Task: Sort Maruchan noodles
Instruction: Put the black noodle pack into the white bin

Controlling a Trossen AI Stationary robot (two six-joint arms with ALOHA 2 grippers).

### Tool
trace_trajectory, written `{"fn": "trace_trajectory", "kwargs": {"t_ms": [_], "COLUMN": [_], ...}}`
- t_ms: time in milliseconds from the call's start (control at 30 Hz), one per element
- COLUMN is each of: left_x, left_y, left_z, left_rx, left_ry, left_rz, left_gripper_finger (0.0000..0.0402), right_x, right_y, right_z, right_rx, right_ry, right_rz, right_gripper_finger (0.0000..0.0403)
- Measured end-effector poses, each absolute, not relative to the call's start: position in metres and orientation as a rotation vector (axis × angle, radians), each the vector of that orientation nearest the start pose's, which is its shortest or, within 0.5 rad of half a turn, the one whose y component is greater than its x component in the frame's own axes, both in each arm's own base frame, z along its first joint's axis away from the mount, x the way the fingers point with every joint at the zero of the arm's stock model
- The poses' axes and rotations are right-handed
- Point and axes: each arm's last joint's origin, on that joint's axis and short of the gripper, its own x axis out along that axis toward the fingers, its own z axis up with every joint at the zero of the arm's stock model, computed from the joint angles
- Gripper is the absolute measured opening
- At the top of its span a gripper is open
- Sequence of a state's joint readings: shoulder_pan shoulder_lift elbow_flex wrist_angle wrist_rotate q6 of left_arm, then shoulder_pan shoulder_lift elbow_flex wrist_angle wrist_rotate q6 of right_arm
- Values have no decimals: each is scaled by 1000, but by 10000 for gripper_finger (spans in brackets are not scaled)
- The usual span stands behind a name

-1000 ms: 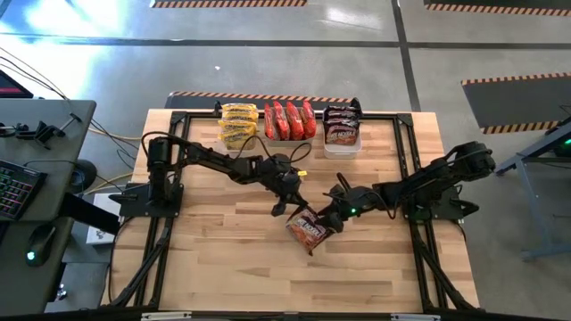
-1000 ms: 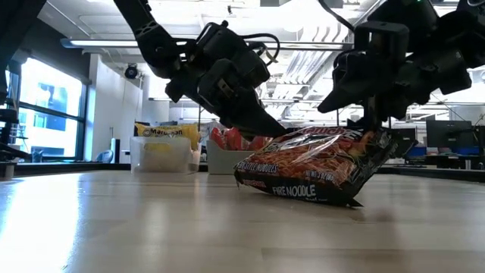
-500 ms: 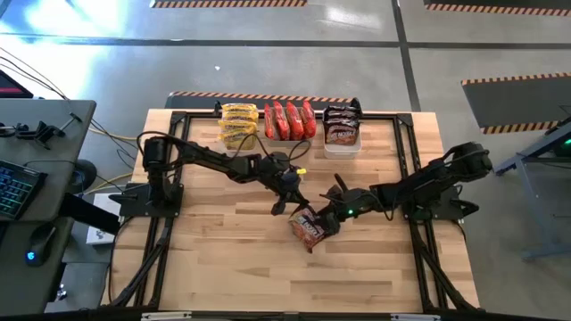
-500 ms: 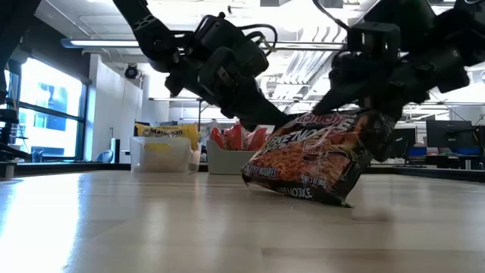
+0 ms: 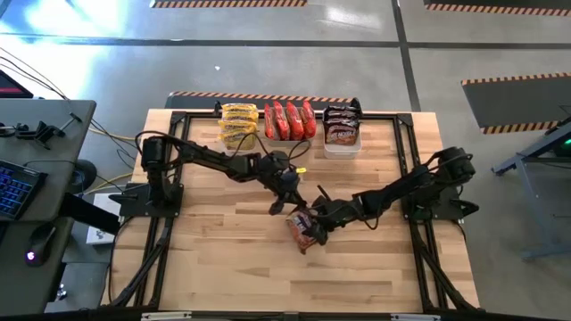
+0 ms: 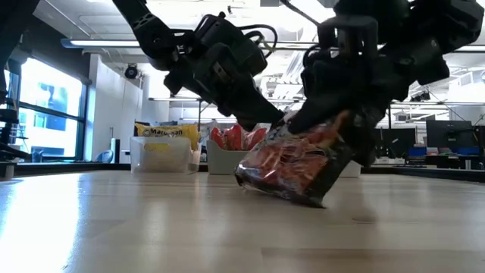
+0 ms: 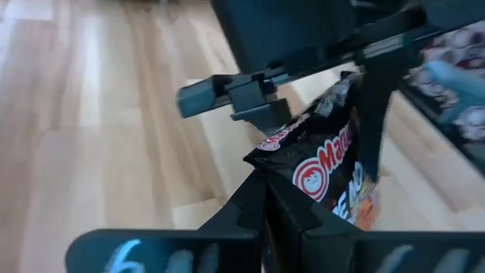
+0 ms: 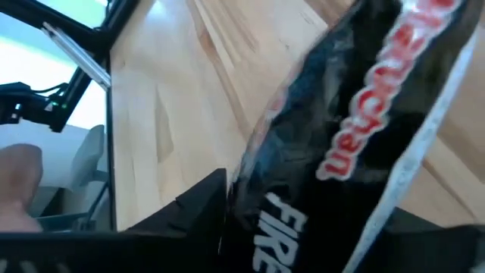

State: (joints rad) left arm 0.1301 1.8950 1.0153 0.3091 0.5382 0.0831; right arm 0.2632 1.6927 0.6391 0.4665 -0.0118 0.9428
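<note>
Both tools met at the dark noodle packet mid-table: the left tool, fingers pinched shut on its upper edge, and the right tool, jaws part-closed around its other side. Propped on edge and tilted, the packet lay nearest them, well apart from the tub of dark packets at the far edge.

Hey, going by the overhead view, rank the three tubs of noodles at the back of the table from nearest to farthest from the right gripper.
From the right gripper:
1. Dark packets tub, back right, nearest.
2. Red packets tub, back middle.
3. Yellow packets tub, back left, farthest.
</note>
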Motion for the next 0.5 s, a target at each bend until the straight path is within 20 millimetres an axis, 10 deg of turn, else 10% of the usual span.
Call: {"fn": "trace_trajectory", "kwargs": {"t_ms": [500], "left_x": [357], "left_y": [59], "left_z": [192], "left_rx": [-150], "left_ry": [560], "left_rz": [-413], "left_gripper_finger": [53], "right_x": [306], "right_y": [78], "right_z": [144], "right_rx": [744], "right_ry": [659], "right_rz": [-30], "right_gripper_finger": [116]}}
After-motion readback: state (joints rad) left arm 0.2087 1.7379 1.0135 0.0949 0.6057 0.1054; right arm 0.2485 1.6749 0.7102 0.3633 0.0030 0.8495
